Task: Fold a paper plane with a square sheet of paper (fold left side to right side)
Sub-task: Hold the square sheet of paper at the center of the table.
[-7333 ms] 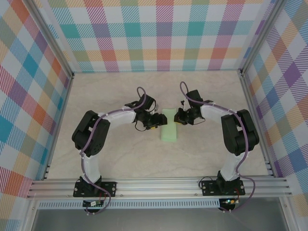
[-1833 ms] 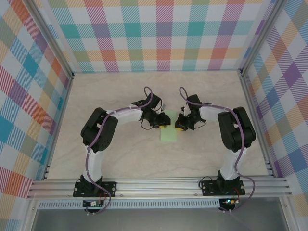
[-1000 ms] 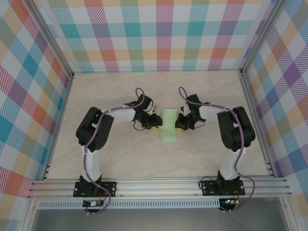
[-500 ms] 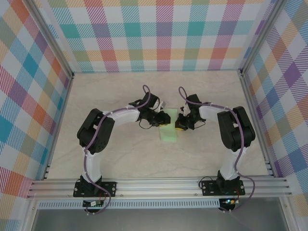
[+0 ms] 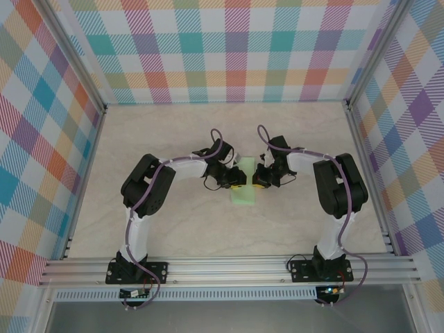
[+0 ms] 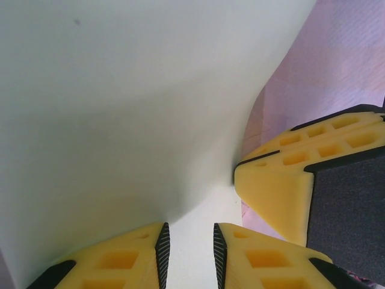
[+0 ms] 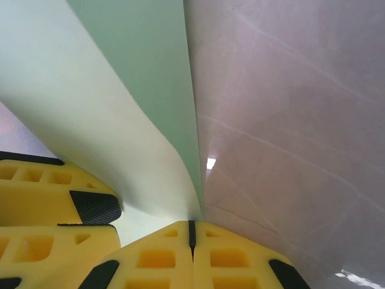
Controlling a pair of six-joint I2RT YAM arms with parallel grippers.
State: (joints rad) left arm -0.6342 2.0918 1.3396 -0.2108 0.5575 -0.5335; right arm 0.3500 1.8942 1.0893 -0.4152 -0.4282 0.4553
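The square sheet of paper (image 5: 244, 196) lies folded in half as a narrow pale green strip at the table's middle. My left gripper (image 5: 236, 179) is over its left half. In the left wrist view its jaws (image 6: 189, 256) stand a little apart, open, tips down on the paper (image 6: 120, 108), whose upper layer bulges upward. My right gripper (image 5: 259, 180) is at the strip's right edge. Its jaws (image 7: 192, 232) are shut, and the paper's edge (image 7: 108, 108) meets their tips; I cannot tell if it is pinched. The other gripper's yellow fingers (image 6: 283, 186) sit close by.
The pale marbled table (image 5: 208, 229) stretches out on all sides of the paper. Plaid walls (image 5: 236, 55) and aluminium rails (image 5: 229, 267) close in the workspace. Both arm bases (image 5: 135, 270) are bolted at the near edge.
My left gripper has swung right from beside the paper onto its left half, and its jaws have narrowed a lot. The right arm has moved a little down and toward the near edge.
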